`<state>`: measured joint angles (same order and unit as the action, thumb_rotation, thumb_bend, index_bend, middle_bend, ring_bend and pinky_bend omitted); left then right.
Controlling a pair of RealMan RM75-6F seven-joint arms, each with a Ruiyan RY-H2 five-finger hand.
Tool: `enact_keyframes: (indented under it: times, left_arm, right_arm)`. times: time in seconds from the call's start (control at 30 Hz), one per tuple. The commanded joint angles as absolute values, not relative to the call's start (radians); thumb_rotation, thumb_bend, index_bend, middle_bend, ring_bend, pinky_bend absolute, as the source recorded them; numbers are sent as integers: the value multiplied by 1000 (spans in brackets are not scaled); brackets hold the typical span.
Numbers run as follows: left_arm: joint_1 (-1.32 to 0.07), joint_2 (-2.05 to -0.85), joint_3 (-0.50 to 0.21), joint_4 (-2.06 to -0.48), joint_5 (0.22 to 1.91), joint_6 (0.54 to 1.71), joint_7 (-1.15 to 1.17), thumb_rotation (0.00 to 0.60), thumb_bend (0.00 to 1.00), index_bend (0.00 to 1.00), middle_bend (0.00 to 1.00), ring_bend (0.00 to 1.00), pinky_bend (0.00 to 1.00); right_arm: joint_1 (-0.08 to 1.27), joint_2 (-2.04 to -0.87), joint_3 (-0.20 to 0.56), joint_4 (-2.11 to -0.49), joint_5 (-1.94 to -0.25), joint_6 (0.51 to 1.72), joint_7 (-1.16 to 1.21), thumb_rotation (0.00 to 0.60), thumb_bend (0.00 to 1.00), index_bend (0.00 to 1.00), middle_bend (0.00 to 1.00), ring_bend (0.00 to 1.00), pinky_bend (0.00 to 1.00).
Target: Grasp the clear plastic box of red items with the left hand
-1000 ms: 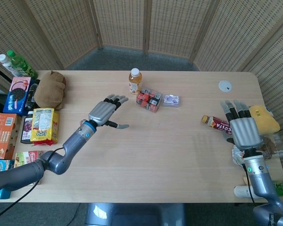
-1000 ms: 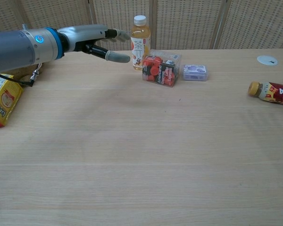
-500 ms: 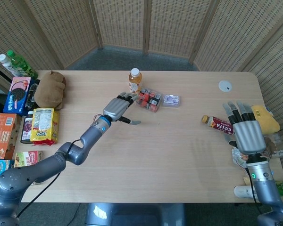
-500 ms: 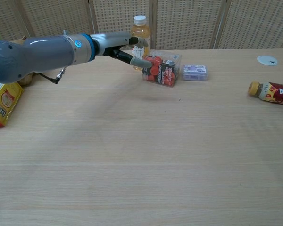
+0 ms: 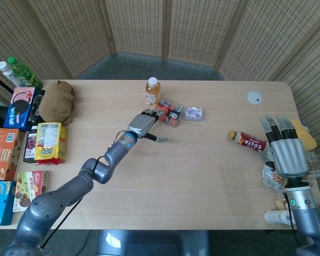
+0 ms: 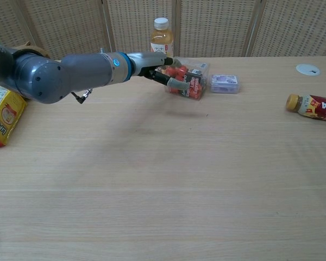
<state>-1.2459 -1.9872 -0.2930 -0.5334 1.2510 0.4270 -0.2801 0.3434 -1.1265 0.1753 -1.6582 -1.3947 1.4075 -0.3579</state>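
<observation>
The clear plastic box of red items point(image 5: 169, 112) point(image 6: 189, 79) lies at the table's far middle, just right of an orange drink bottle point(image 5: 152, 92) point(image 6: 161, 38). My left hand point(image 5: 144, 126) point(image 6: 162, 71) is stretched out with fingers apart, its fingertips at the box's left end and its thumb reaching along the box's near side. It grips nothing. My right hand point(image 5: 286, 149) hovers open, fingers spread, at the table's right edge, far from the box.
A small clear box of purple items point(image 5: 193, 113) point(image 6: 225, 83) lies right of the red box. A brown Cotta bottle point(image 5: 246, 141) point(image 6: 312, 104) lies near my right hand. Snack packs point(image 5: 49, 141), a brown plush point(image 5: 57, 99) and a white cap point(image 5: 254, 97) are also about.
My left arm has reached forward and to the right, bringing its hand from the bare table up to the red box. My right hand drifted slightly toward me.
</observation>
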Motion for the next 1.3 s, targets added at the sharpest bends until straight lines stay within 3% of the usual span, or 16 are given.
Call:
enact_keyframes:
  times: [0.03,0.2,0.3,0.5,0.57,0.67,0.77,0.9,1.03,1.3]
  left_arm:
    - [-1257,-2000,-280,-518,1276,423,-309,204,0,0,0,0,0]
    - [-1232,-1967,-237,-575,1327,456,-332,202,0,0,72,103,0]
    - [-1197,-1918,-207,-661,1359,501,-337,203,0,0,173,272,0]
    - [-1069,-1722,-133,-995,1415,647,-306,203,0,0,403,548,1]
    - [-1022,-1657,-113,-1106,1417,694,-290,201,0,0,480,617,68]
    - [-958,-1566,-91,-1253,1406,749,-272,198,0,0,587,720,249]
    - [-921,-1542,-91,-1290,1403,813,-232,195,0,0,548,641,245]
    - [-923,-1566,-116,-1266,1380,826,-184,194,0,0,252,271,19]
    - [-962,-1632,-149,-1198,1366,814,-118,196,0,0,14,23,0]
    - [-1066,-1772,-208,-1033,1327,742,-27,192,0,0,0,0,0]
  right_arm:
    - [342,-1127,176,-1655,-1395,1407,-356,600,239,0,0,0,0]
    - [348,-1135,181,-1646,-1402,1405,-348,600,239,0,0,0,0]
    - [351,-1139,184,-1646,-1408,1405,-346,600,240,0,0,0,0]
    - [361,-1136,194,-1674,-1423,1411,-368,600,239,0,0,0,0]
    - [364,-1134,198,-1685,-1430,1415,-376,600,238,0,0,0,0]
    - [364,-1132,199,-1699,-1433,1418,-387,600,238,0,0,0,0]
    - [363,-1132,199,-1706,-1433,1417,-388,600,237,0,0,0,0]
    - [360,-1136,197,-1706,-1433,1419,-385,600,237,0,0,0,0]
    - [354,-1134,193,-1702,-1432,1420,-371,600,237,0,0,0,0]
    - [334,-1116,186,-1711,-1445,1437,-340,600,239,0,0,0,0]
